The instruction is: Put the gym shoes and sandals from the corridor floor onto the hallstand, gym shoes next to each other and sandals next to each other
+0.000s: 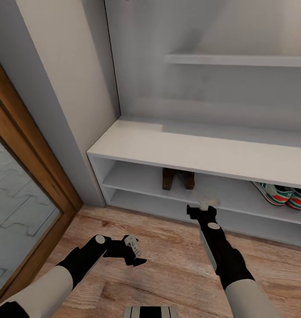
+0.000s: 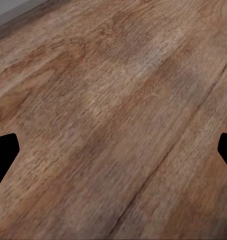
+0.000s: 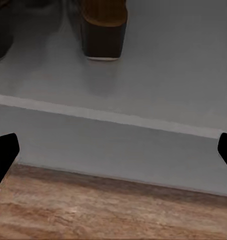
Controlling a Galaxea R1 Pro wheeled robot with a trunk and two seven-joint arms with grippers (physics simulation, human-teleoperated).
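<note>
Two brown slide sandals (image 1: 178, 178) sat side by side on the upper open tier of the pale grey-white hallstand (image 1: 199, 152), just ahead of the right gripper (image 1: 202, 207), jaws spread wide, empty. Cream sneakers with teal stripes (image 1: 284, 194) sat on the same tier, off to its right. Left gripper (image 1: 133, 251) hung over wood-plank floor (image 2: 113, 100), wide open, empty.

sandals (image 1: 178, 178) block mid-shelf, left end free
</note>
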